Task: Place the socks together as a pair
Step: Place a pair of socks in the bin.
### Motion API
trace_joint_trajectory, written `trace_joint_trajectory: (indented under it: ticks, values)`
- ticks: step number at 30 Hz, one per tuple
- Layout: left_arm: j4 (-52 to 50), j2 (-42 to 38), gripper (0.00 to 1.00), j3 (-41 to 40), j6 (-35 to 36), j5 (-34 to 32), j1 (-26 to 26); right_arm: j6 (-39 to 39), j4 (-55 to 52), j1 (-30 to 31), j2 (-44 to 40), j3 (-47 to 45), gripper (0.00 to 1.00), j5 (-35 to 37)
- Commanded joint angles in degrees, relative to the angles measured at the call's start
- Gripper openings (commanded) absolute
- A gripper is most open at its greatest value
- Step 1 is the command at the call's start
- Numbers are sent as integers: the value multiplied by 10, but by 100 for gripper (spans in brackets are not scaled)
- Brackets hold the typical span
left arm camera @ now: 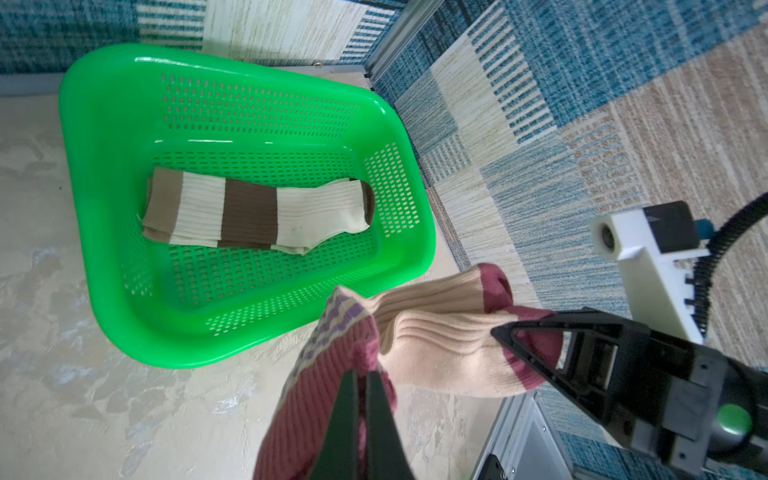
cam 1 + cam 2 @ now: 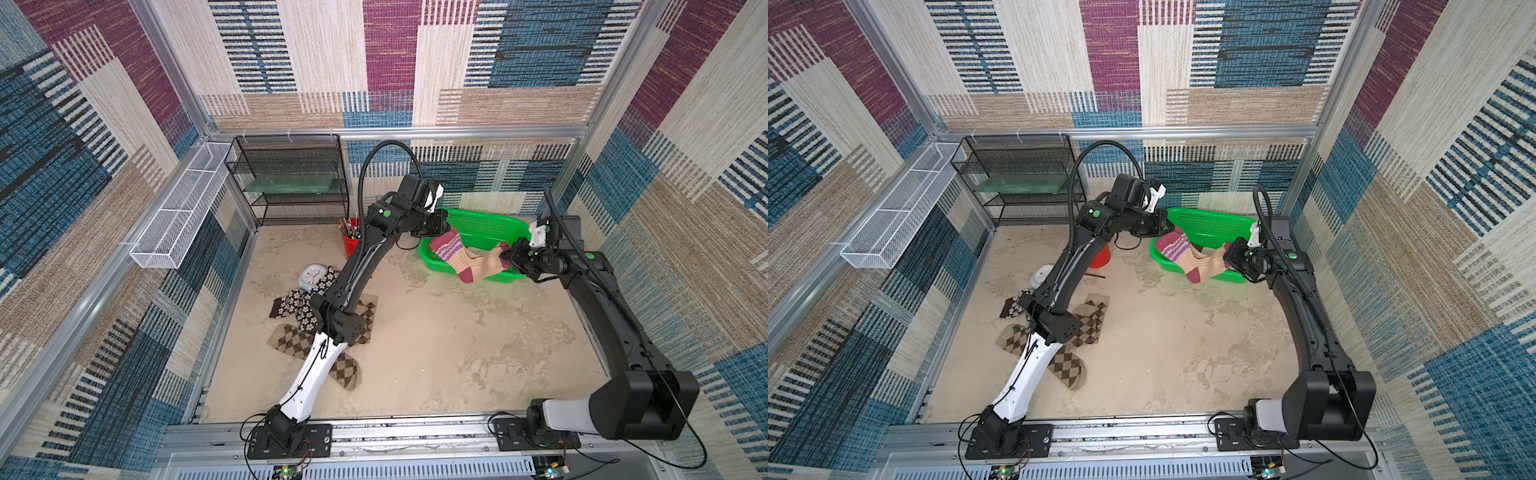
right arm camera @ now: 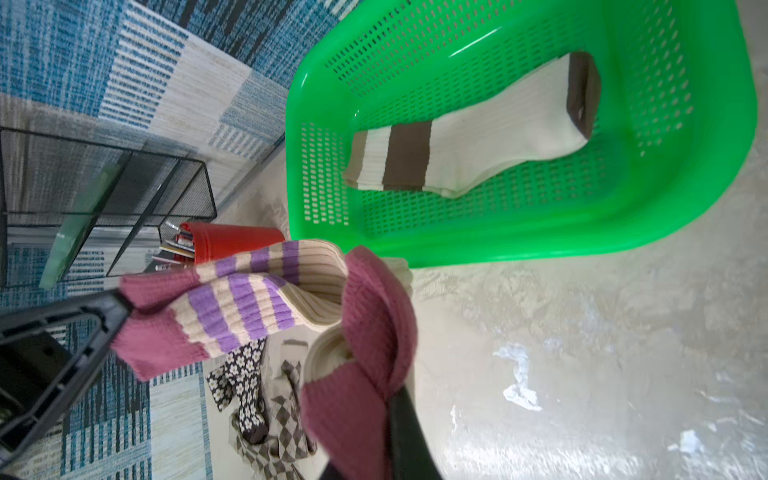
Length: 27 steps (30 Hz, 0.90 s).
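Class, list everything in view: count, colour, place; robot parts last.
basket: 1, green, far right
banded socks: 2 stacked, cream and brown, in basket
striped socks: 2 apparently, beige-purple-maroon, held over basket's near rim
flowered socks: 2 apparently, dark brown, left side
argyle socks: 2, brown-tan, left side, nearest
cup: 1, red, holding pencils, beside shelf
clock: 1, white, by flowered socks
shelf: 1, black mesh, far left
tray: 1, white mesh, hung left of shelf
left gripper: 1, black, shut on striped socks
right gripper: 1, black, shut on striped socks
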Motion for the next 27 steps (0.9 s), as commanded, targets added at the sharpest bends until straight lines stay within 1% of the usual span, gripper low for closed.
trace_joint_trajectory:
  ticks: [1, 3, 6, 8, 13, 19, 21, 27]
  values:
    - [28, 39, 0, 50, -47, -25, 6, -20, 19, -9, 49, 34, 0, -10]
    - [75, 44, 0, 31, -69, -27, 14, -28, 29, -11, 78, 51, 0, -7]
    - [129, 78, 0, 52, -98, -38, 22, -33, 43, -21, 118, 73, 0, -10]
    - [170, 94, 0, 51, -124, -34, 29, -35, 53, -28, 141, 91, 0, -17]
    - [238, 102, 0, 40, -148, -42, 35, -38, 55, -40, 183, 151, 0, -31]
    - [293, 104, 0, -4, -165, -50, 37, -50, 39, -44, 241, 213, 0, -41]
    - [301, 111, 0, -14, -170, -48, 37, -51, 39, -46, 257, 217, 1, -47]
    - [302, 148, 0, -4, -182, -41, 37, -59, 38, -47, 287, 207, 0, -43]
